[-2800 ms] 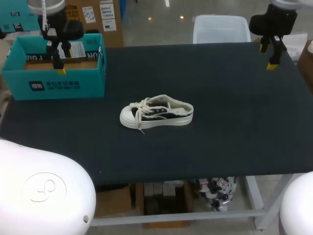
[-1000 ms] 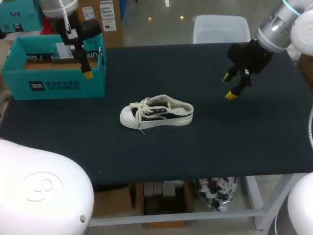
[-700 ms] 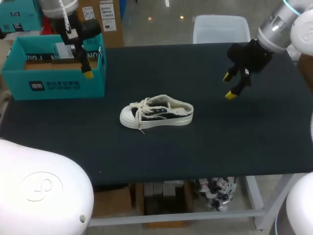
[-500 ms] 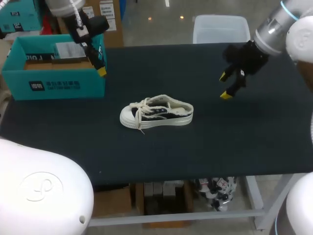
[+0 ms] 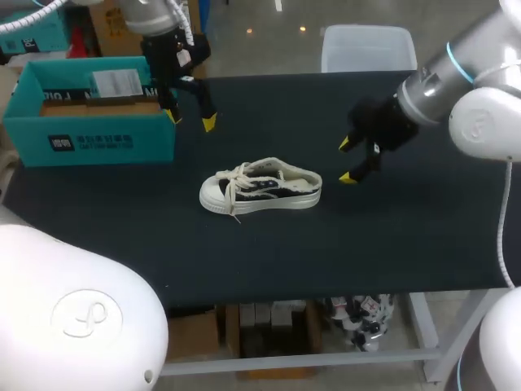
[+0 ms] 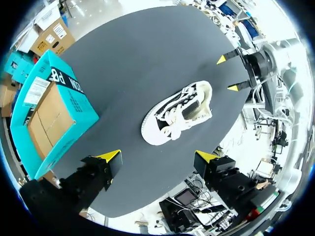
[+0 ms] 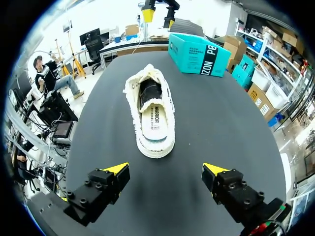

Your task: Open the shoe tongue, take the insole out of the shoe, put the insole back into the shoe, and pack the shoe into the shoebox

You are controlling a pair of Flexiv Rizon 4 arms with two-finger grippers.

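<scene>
A: Checking fingers: our left gripper (image 5: 191,120) is spread wide and holds nothing. It hangs just beside the shoebox (image 5: 106,142). Our right?

B: Our right gripper (image 5: 346,161) is wide apart too, and empty, near the shoe's (image 5: 260,187) heel end.

A: Shoe itself?

B: It sits upright on its sole mid-table (image 5: 366,236), toe toward our left, insole (image 7: 156,120) inside. The shoebox sits open at the far left corner.
</scene>
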